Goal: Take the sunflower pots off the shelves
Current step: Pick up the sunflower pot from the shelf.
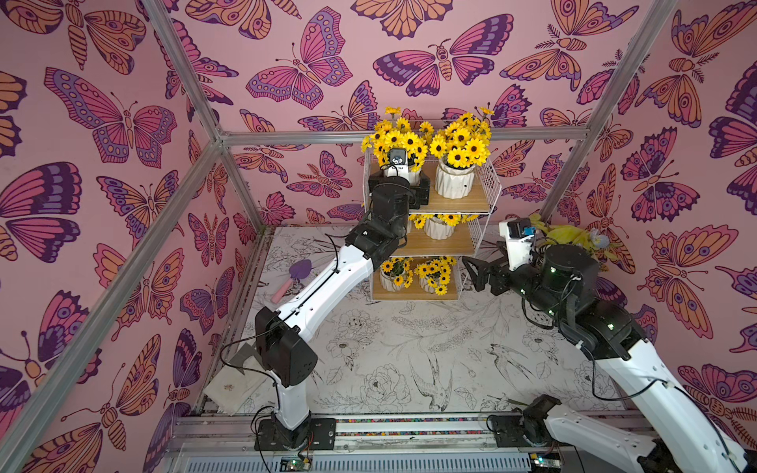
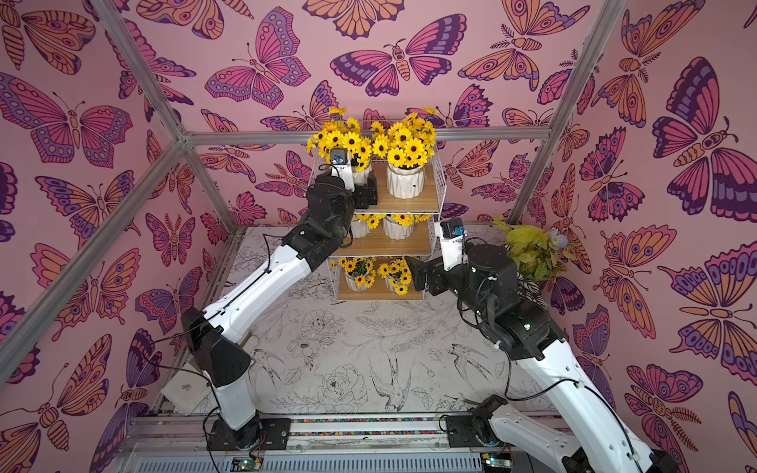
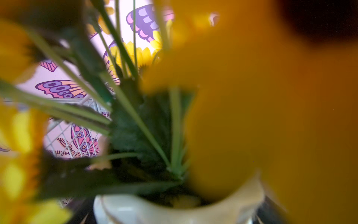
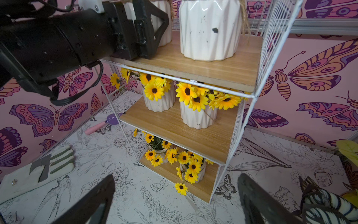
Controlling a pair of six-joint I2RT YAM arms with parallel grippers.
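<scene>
Butterfly-papered walls are set round the table where the shelves are stood, all six sunflower pots seen on them; the left gripper is placed astride a top-tier pot for lifting, whether clamped cannot be told; the right gripper is held with jaws apart up to the right of the shelves, presumably waiting.

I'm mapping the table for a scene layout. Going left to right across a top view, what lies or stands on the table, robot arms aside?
glove → trowel → shelves → yellow-leaved plant
</scene>
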